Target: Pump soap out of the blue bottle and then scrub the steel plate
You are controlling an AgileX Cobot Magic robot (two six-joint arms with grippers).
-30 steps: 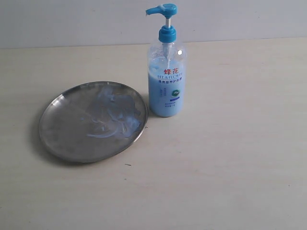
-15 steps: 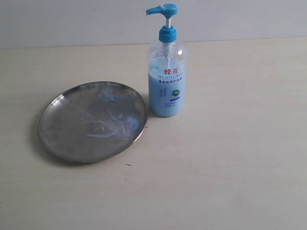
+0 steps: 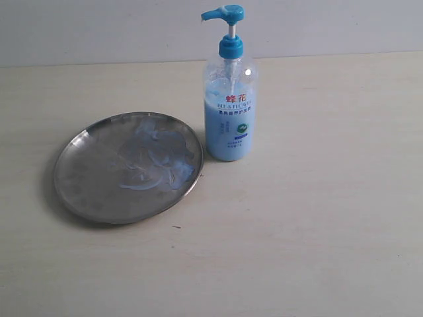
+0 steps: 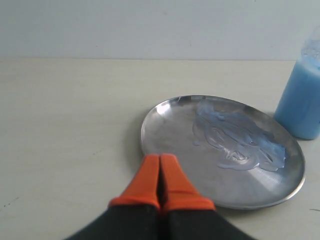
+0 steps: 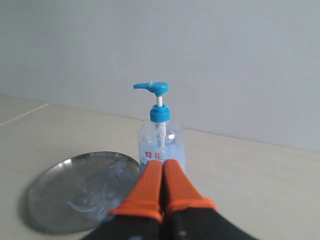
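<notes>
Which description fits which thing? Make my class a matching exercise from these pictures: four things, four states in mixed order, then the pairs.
Things:
1 steel plate
2 blue bottle
3 left gripper
4 soap

States:
A shut, holding nothing
B upright, partly full
C smeared in pale streaks
D round, shiny, lying flat

Pairs: 1-D, 2-B, 3-A, 4-C

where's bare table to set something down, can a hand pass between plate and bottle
Widest bare table lies right of the blue bottle in the exterior view; a broad strip runs in front of it and the steel plate. Behind the plate is bare too. Crowded: plate rim and bottle base nearly meet, likely too tight for a hand.
</notes>
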